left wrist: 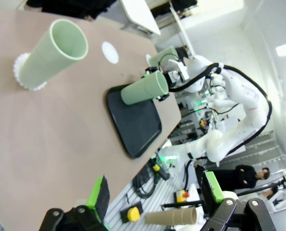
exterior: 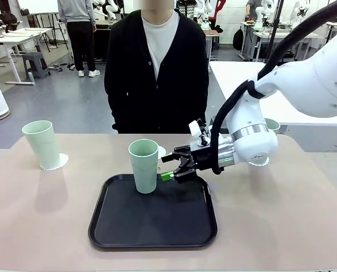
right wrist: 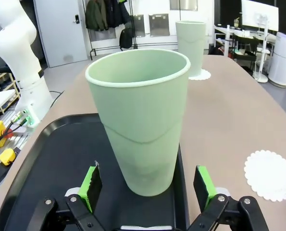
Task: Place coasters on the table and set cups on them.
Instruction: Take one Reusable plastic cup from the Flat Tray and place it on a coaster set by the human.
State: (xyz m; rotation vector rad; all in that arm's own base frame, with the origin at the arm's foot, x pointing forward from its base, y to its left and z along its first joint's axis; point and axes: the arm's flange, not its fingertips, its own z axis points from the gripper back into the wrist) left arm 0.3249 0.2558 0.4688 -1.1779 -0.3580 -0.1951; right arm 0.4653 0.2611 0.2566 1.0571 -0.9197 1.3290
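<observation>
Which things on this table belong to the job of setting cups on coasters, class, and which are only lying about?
Part of the job:
- cup on the tray, right gripper open beside it
- cup on its coaster at the left
- cup behind the right arm
- bare coaster
- table

Lying about:
- black tray
- white table behind

Three pale green cups: one [exterior: 42,144] at the far left of the surface [exterior: 38,226], one [exterior: 144,166] on the tray, and one [exterior: 272,125] partly hidden behind the right arm. Three white scalloped coasters: one [exterior: 56,162] under the left cup, one [exterior: 259,161] below the hidden cup, and one [right wrist: 270,174] lying bare. One black tray [exterior: 153,224]. One surface carrying it all.
</observation>
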